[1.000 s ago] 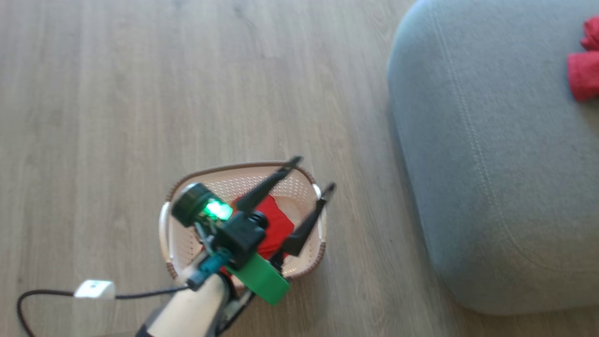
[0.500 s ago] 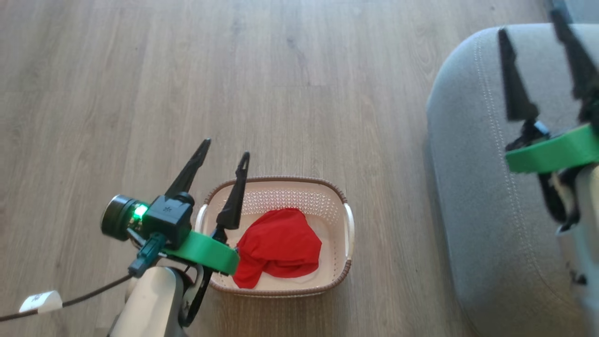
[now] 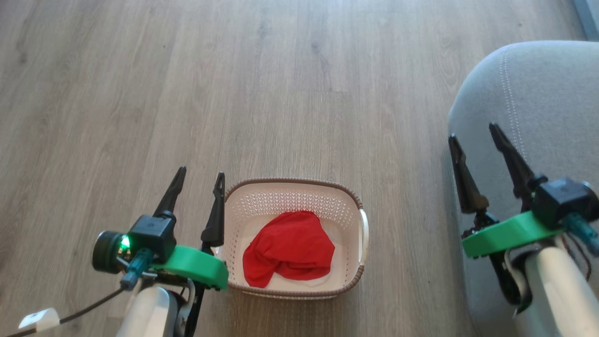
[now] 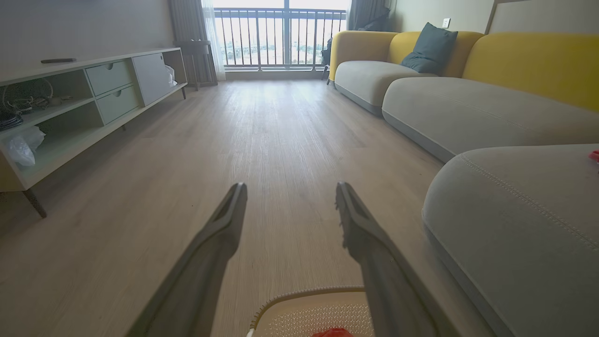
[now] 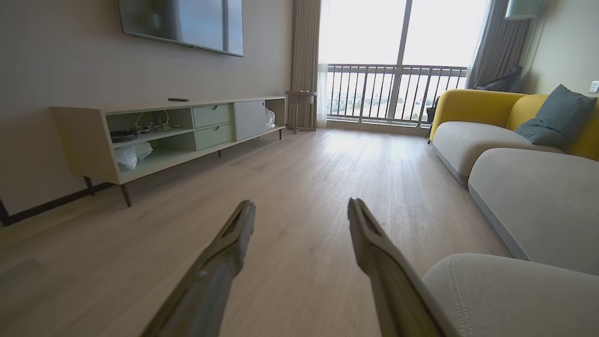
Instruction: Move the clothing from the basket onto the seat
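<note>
The cream basket (image 3: pixel 290 180) stands on the wood floor with one red piece of clothing (image 3: pixel 290 247) crumpled inside it. My left gripper (image 3: pixel 200 172) hangs open just left of the basket, fingers pointing away, nothing between them. In the left wrist view the left gripper (image 4: pixel 290 185) frames bare floor, with the basket rim (image 4: pixel 304 294) and a sliver of red clothing (image 4: pixel 332 333) below it. My right gripper (image 3: pixel 472 132) is open and empty at the rounded edge of the grey seat (image 3: pixel 538 93). The right gripper (image 5: pixel 301 202) looks past the seat (image 5: pixel 505 290). A red scrap (image 4: pixel 595 155) lies on the seat (image 4: pixel 514 224).
A low TV cabinet (image 5: pixel 164 131) lines the far left wall. A yellow-backed sofa (image 4: pixel 514 51) with a dark cushion (image 4: pixel 428 49) continues beyond the seat. A black cable with a white tag (image 3: pixel 37 318) trails from my left arm. Open wood floor (image 3: pixel 281 93) lies ahead.
The head view has swung. My left gripper, over the basket a second ago, now sits to its left. The right gripper has come into view at the seat's edge.
</note>
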### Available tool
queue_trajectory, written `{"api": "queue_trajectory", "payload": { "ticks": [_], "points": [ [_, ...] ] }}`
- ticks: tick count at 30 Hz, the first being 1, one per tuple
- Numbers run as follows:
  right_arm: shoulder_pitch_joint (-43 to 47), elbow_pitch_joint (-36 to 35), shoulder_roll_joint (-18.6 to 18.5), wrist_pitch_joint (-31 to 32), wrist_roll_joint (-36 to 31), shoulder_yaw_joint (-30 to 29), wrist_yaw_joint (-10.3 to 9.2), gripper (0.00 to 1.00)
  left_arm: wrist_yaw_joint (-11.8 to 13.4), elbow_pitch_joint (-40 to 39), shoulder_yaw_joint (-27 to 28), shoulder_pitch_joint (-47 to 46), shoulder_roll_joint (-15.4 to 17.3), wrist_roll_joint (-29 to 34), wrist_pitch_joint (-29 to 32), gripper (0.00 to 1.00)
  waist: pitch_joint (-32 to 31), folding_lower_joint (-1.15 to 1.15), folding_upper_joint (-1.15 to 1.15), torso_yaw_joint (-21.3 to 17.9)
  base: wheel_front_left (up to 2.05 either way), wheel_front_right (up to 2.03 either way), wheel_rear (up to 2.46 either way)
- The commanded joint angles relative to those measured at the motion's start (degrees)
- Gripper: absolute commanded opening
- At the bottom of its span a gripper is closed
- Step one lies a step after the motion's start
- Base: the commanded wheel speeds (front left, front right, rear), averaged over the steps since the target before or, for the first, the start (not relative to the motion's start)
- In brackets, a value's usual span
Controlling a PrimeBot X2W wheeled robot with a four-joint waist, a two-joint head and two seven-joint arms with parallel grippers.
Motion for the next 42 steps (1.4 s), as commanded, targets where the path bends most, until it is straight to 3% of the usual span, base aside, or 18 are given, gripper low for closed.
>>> {"api": "queue_trajectory", "payload": {
  "ticks": [1,7,11,16,42],
  "points": [
    [1.0,-2.1,0.9,-0.4,-0.9,0.1,-0.01,1.0,0.4,-1.3,1.0,-1.4,-0.1,-0.1,-0.3,1.0,-0.1,0.0,0.0,0.6,0.0,0.0,0.0],
    [6.7,-1.7,5.5,-0.4,-2.1,-3.5,-0.01,1.0,1.2,-0.7,0.6,-0.4,-0.1,0.3,-0.3,1.0,-0.4,0.0,0.0,1.1,0.0,0.0,0.0],
    [8.9,-1.7,7.0,-0.4,-6.5,-3.2,-0.01,1.0,1.0,-0.1,0.9,-0.1,-0.1,1.3,-0.3,1.0,0.1,0.0,0.0,0.9,0.0,0.0,0.0],
    [10.0,-1.8,8.3,-0.4,-6.7,-4.8,-0.01,1.0,0.8,0.3,1.1,0.1,-0.1,1.7,-0.3,1.0,0.5,0.0,0.0,0.6,0.0,0.0,0.0],
    [10.1,-1.5,9.1,-0.4,-6.9,-4.7,-0.01,1.0,0.3,1.2,1.2,0.2,-0.1,2.2,-0.3,1.0,0.7,0.0,0.0,-0.2,0.0,0.0,0.0]
  ]
}}
